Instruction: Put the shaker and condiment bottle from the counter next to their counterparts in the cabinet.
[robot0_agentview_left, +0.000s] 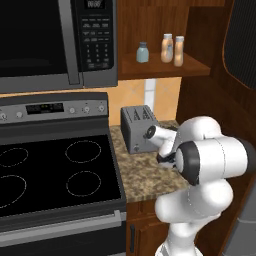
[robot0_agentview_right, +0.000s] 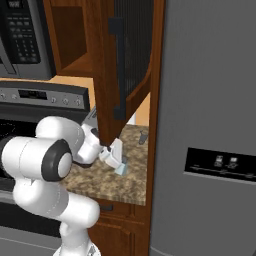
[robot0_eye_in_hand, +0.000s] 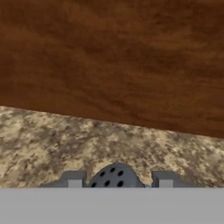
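Observation:
My gripper (robot0_agentview_right: 118, 161) is low over the speckled counter (robot0_agentview_right: 107, 181), tilted, under the open cabinet door. It is shut on the shaker (robot0_agentview_right: 121, 169), a pale blue-grey jar. In the hand view the shaker's grey holed cap (robot0_eye_in_hand: 116, 175) sits between my gripper's (robot0_eye_in_hand: 119, 180) two fingertips, with the counter (robot0_eye_in_hand: 65, 144) beyond it. On the cabinet shelf (robot0_agentview_left: 165, 68) stand a matching blue-grey jar (robot0_agentview_left: 143, 52) and two peach-orange condiment bottles (robot0_agentview_left: 167, 47) (robot0_agentview_left: 178, 51) side by side.
A grey toaster (robot0_agentview_left: 137, 128) stands at the back of the counter (robot0_agentview_left: 150, 176). The black stovetop (robot0_agentview_left: 55, 175) and the microwave (robot0_agentview_left: 50, 40) are to the left. The open cabinet door (robot0_agentview_right: 125, 60) hangs over my hand, with a tall grey fridge (robot0_agentview_right: 210, 125) to the right.

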